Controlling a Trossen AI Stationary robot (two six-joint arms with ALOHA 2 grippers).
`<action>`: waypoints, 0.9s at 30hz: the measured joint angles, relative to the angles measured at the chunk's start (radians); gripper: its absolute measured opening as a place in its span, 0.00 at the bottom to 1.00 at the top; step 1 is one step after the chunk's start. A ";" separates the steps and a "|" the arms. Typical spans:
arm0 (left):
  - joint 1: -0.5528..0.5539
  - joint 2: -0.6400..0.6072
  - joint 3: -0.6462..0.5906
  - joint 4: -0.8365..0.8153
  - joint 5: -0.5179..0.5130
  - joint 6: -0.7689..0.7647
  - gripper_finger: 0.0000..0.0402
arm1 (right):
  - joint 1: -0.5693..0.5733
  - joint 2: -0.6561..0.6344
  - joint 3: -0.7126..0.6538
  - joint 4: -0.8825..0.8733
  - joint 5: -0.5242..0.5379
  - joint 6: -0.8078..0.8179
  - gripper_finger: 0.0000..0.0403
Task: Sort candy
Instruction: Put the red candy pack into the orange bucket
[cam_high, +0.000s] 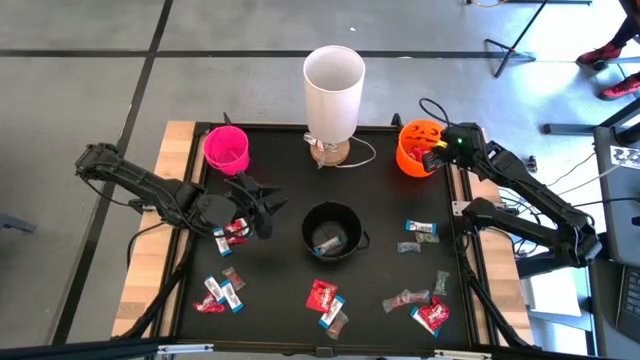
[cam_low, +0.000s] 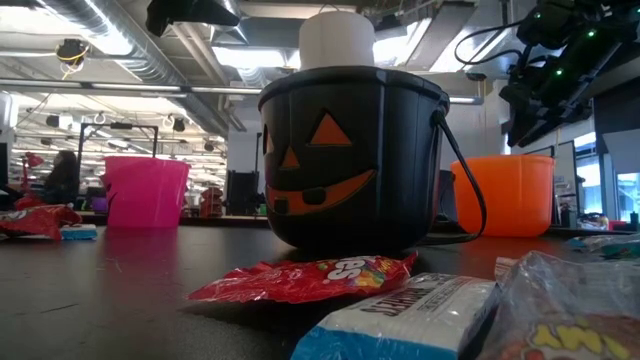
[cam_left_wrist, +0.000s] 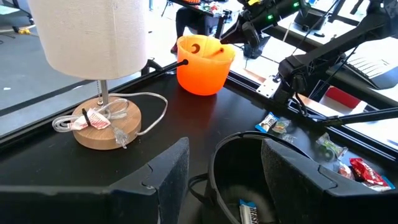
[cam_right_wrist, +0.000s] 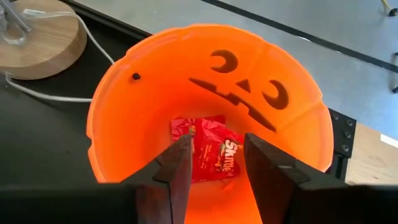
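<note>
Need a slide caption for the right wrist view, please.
Right gripper, fingers apart, hovers over the orange pumpkin bucket, two red candy packets lying inside.

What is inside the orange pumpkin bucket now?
Two red candy packets lie on the bottom of the orange pumpkin bucket, beyond the open right gripper above it. The fingers cover part of the floor, so more candy there cannot be excluded.

The right tool (cam_right_wrist: 214, 165) covers part of the red packets (cam_right_wrist: 208, 149) in the orange bucket (cam_right_wrist: 155, 81). In the low view, the near silvery bar (cam_low: 400, 315) is blurred and cut off.
</note>
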 joint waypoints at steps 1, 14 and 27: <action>0.000 0.000 0.000 0.000 0.000 0.000 0.48 | 0.000 0.000 0.000 0.001 0.000 -0.002 0.36; 0.000 0.000 0.000 0.000 0.000 0.000 0.48 | 0.000 0.000 0.000 0.009 -0.008 -0.002 0.35; 0.000 0.000 0.000 0.000 0.000 0.000 0.48 | 0.000 0.000 0.000 0.009 -0.089 0.006 0.35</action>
